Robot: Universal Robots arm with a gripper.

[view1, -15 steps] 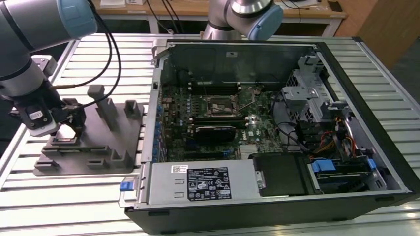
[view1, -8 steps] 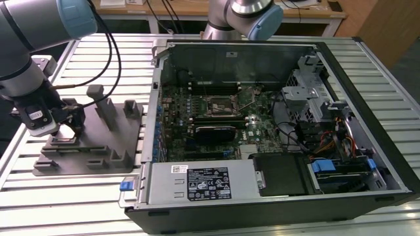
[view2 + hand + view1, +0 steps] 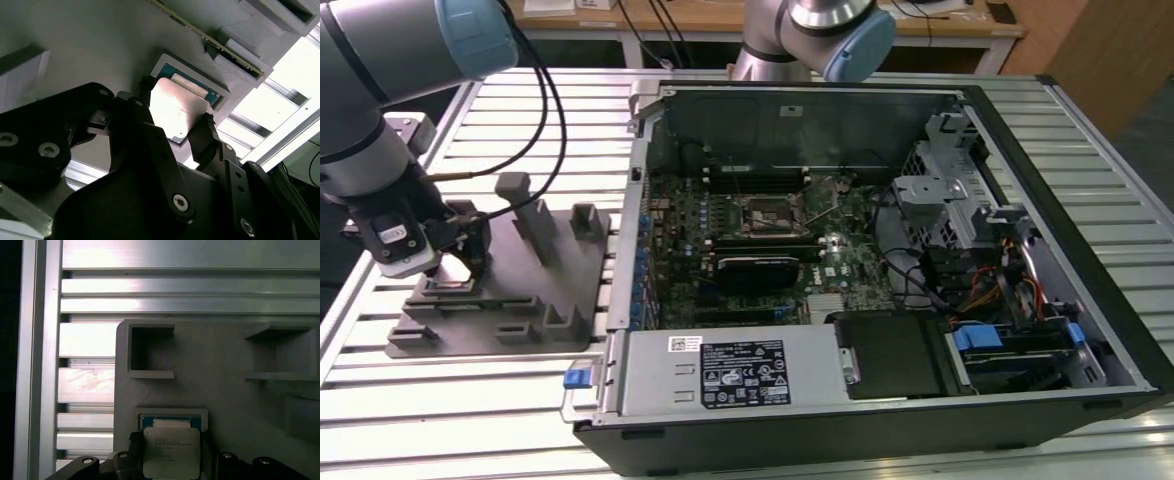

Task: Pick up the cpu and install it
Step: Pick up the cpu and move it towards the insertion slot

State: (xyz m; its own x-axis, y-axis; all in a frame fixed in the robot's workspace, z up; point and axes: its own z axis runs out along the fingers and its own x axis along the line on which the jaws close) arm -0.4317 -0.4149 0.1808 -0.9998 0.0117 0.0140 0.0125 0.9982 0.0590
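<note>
**Cpu pinched at its pocket in the holder**

My gripper (image 3: pixel 175 106) is at the near corner of the grey holder block (image 3: pixel 225 390), on the exterior view's left, well apart from the open computer case (image 3: pixel 1067 160). The cpu (image 3: pixel 171 449) lies over its shallow pocket there, silvery top up, and a teal strip of the chip's own board shows past one edge of that top. The black fingers (image 3: pixel 200 140) press on two opposite edges of the chip, so I judge it grasped. I cannot tell whether it has left its seat.

For this step I would keep the clamp light and even, on the edges only. I would hold the wrist square to the block, so the chip comes straight out of the pocket without tilting or catching on the rim. It is thin and smooth and could slip or twist if gripped off-centre.

The block lies flat on a table of ribbed aluminium slats (image 3: pixel 494 420), and its upright posts stand close to the wrist. Inside the case the motherboard socket (image 3: pixel 765 208) sits among cables and drive brackets. Wooden desks stand behind the table.
</note>
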